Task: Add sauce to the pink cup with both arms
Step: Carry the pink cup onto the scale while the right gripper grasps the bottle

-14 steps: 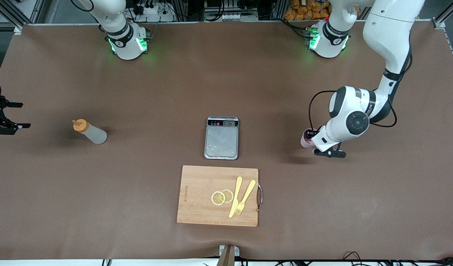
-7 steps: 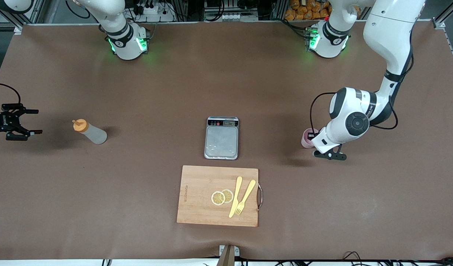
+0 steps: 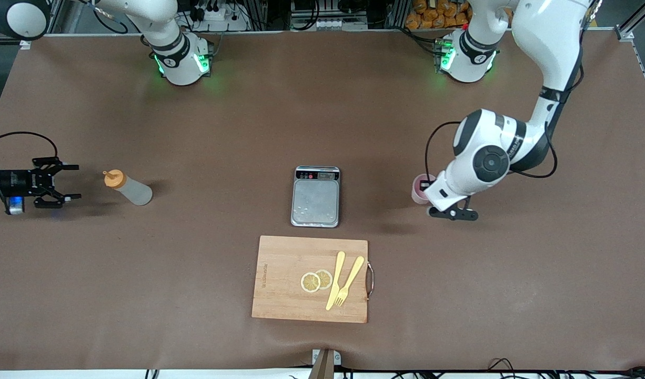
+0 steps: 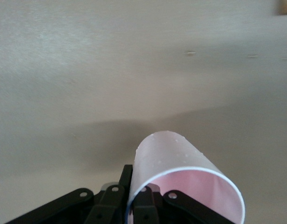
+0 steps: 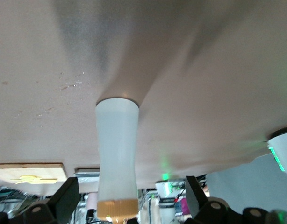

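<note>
Nearest the front camera, a wooden cutting board (image 3: pixel 310 278) lies on the brown tabletop (image 3: pixel 196 295), carrying two lemon slices (image 3: pixel 316 280) and a pale yellow knife (image 3: pixel 335 280) and fork (image 3: pixel 349 281) side by side. Just farther from the camera than the board sits a grey kitchen scale (image 3: pixel 315 196), roughly midway between the two pincers.

Toward the left arm's end of the tabletop, the left pincer (image 3: pixel 426 196) is pressed together on the pink cup (image 3: pixel 421 189), pinching its wall. In the left wrist view the cup (image 4: pixel 181 179) shows tilted, its open mouth turned toward the camera, with the black fingers (image 4: pixel 146 201) at its rim. Whether the cup's base touches the tabletop cannot be told. The scale lies well apart from this pincer, toward the right arm's end.

Toward the right arm's end, the right pincer (image 3: pixel 64 182) is low over the tabletop with its fingers spread wide, pointing at the sauce bottle (image 3: pixel 128 189). The bottle stands just beside that pincer, toward the scale, its orange nozzle cap (image 3: pixel 113 178) at the top; the pincer is not touching it. In the right wrist view the translucent bottle (image 5: pixel 117 156) stands between the two spread fingers (image 5: pixel 66 196) but apart from them, and the cutting board's corner (image 5: pixel 29 171) shows farther off.
</note>
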Tool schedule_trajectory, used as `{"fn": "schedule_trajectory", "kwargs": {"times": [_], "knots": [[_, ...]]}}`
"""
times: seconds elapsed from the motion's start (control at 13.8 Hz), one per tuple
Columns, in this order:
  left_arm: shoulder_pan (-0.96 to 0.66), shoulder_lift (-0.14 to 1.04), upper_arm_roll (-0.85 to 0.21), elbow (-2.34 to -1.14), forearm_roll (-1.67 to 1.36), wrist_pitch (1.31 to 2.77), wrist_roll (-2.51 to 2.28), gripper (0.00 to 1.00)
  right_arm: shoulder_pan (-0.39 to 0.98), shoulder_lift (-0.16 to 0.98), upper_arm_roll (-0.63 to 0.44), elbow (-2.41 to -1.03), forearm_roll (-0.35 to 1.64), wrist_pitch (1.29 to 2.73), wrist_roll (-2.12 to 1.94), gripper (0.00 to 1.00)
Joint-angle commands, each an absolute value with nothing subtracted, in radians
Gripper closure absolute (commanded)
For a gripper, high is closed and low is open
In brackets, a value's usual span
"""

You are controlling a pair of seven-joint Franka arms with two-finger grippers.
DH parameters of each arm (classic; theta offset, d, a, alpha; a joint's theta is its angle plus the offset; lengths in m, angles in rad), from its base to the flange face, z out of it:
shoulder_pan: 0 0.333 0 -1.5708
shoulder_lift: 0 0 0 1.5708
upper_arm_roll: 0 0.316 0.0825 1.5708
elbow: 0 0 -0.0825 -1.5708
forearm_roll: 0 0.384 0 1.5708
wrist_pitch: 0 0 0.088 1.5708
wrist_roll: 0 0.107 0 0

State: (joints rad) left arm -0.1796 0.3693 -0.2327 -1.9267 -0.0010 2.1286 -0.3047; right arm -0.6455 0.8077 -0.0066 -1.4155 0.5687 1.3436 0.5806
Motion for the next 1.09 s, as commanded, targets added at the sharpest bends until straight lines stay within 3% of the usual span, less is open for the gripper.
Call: {"fn": "schedule_trajectory", "kwargs": {"times": [0.0,0.22,0.8,1.01], "knots": [[-0.189,0.374,-0.282,-1.817,-0.026,2.001,-0.421,1.0,-0.681,0.886,0.011,-1.382,0.665,1.325,0.632,0.0],[-0.218,0.403,-0.363,-1.752,-0.041,1.997,-0.579,1.0,-0.678,0.934,0.012,-1.382,0.719,1.327,0.638,0.0],[-0.42,0.688,-0.356,-1.399,-0.038,2.022,-0.926,1.0,-0.612,0.96,0.017,-1.443,0.759,1.324,0.635,0.0],[-0.46,0.736,-0.351,-1.387,-0.032,2.109,-0.986,1.0,-0.588,0.96,0.018,-1.443,0.761,1.324,0.641,0.0]]}}
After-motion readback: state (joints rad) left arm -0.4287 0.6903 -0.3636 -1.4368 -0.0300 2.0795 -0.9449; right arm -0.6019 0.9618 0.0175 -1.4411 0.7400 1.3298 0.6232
